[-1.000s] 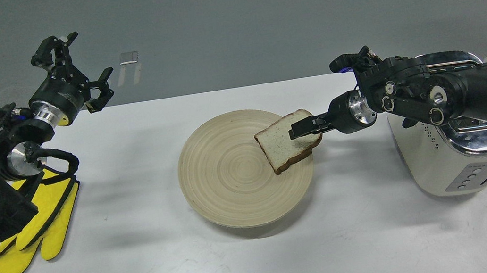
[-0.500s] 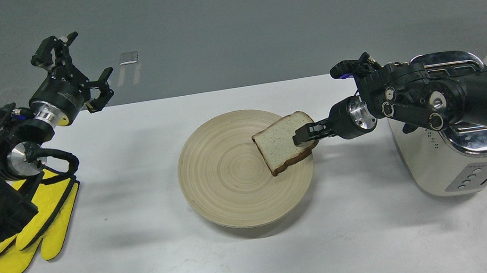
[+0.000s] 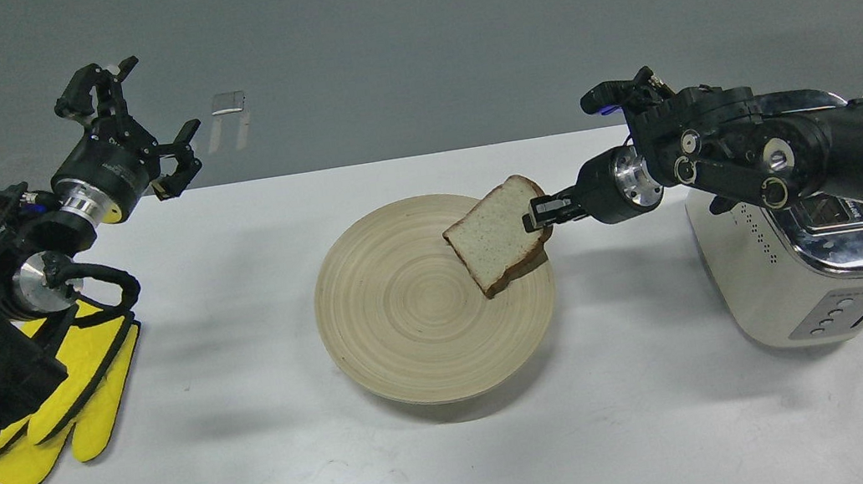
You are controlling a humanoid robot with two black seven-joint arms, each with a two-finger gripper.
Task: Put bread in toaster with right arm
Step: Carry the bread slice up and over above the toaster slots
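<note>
At the far left we see a yellow glove (image 3: 62, 404) lying flat on the white bench (image 3: 261, 468), partly hidden under our left arm (image 3: 2, 311). That arm rises from the left edge and ends in the left claw (image 3: 131, 119), which is raised above the bench's back edge with its fingers spread wide and nothing between them. Toward the middle of the bench sits a round wooden plate (image 3: 401, 322). Over the plate's right rear part hangs the bread (image 3: 497, 237), a pale slice with a brown crust, tilted so its face turns toward us and its lower corner points down at the plate; we cannot tell whether that corner touches the wood. The right claw (image 3: 539, 214) is closed on the slice's right edge, its slim black fingers pinching the crust. Behind it, the right arm (image 3: 757, 158) stretches back across the picture to the right edge, with a silver ring just behind the claw. Under and behind that arm stands the toaster (image 3: 784, 285), cream-white with a shiny top, near the right end of the bench and well apart from the bread; its buttons and lever face us.
</note>
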